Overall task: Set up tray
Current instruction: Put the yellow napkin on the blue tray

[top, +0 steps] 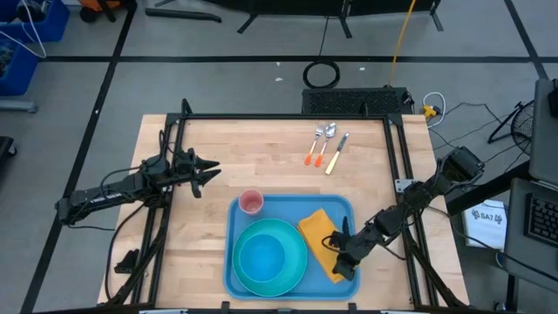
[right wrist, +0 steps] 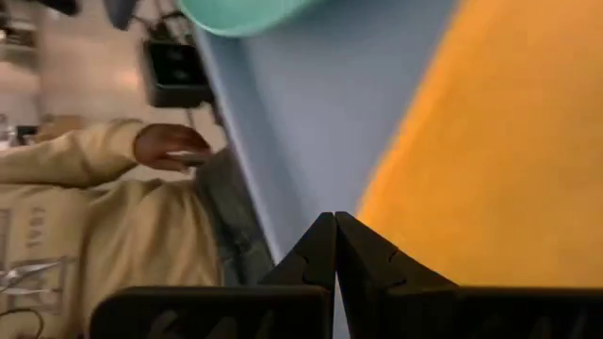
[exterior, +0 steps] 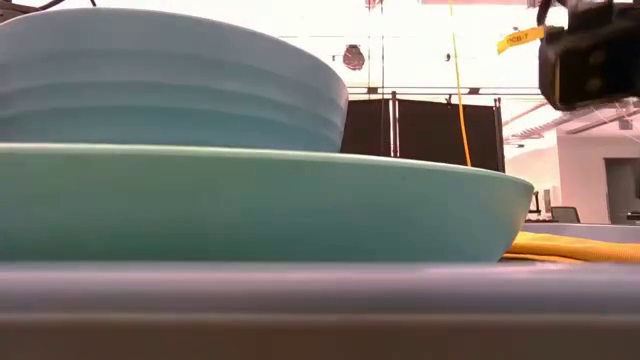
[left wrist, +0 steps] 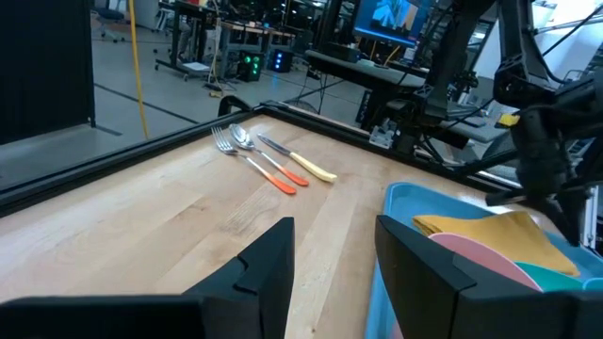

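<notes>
Only my right wrist view shows the right tool [right wrist: 334, 247] pinched closed on the yellow napkin, over the light-blue tray [top: 349, 209]; left tool [left wrist: 334, 273] gapes.

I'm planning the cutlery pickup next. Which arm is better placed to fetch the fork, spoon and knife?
Probably the left. The left gripper hangs open over bare table facing the cutlery, while the right gripper is shut on the yellow napkin in the tray.

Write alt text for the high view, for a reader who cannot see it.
A light-blue tray on a wooden table holds a teal plate, pink cup and yellow napkin. The right gripper grips the napkin; the left gripper waits beside the tray.
</notes>
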